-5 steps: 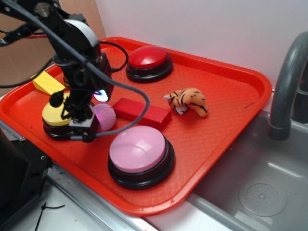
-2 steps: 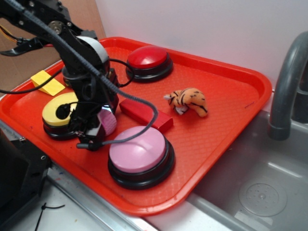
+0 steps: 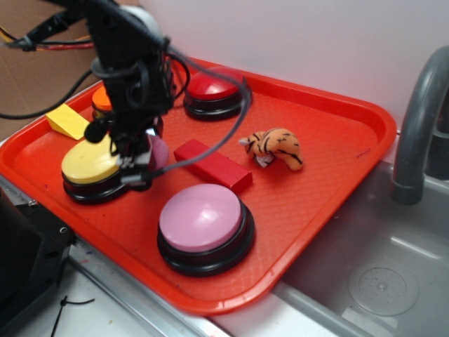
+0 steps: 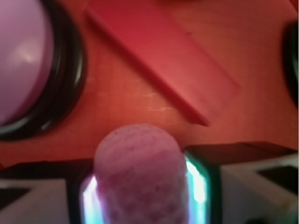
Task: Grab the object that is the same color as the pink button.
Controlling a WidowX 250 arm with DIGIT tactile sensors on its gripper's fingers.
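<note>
while the hand [image 3: 145, 156] grips the small pink ball [image 4: 138, 175] between its two fingers [image 4: 44, 193], the wrist view shows the dimpled ball pinched tight with the glowing pads pressed on both its sides. in the exterior view only a sliver of the ball [image 3: 158, 151] shows past the black hand, and it looks lifted off the red tray [image 3: 337, 175], though i cannot tell for sure. just left of the hand sits the yellow button [image 3: 90, 168] on its black base, the hand partly overlapping its right edge. just right of the hand lies the red rectangular block [image 3: 212, 166], flat and angled on the tray. nearer the camera and right of the hand is the pink button [image 3: 204, 226], biggest of the buttons, apart from the hand. behind the arm sit an orange button [image 3: 102, 100], mostly hidden, and a red button [image 3: 219, 92]. a yellow wedge [image 3: 68, 121] lies at the tray's far left. a small tiger toy [image 3: 275, 148] lies right of the block. a grey faucet [image 3: 421, 119] and sink [image 3: 379, 281] are beyond the tray's right edge.
</note>
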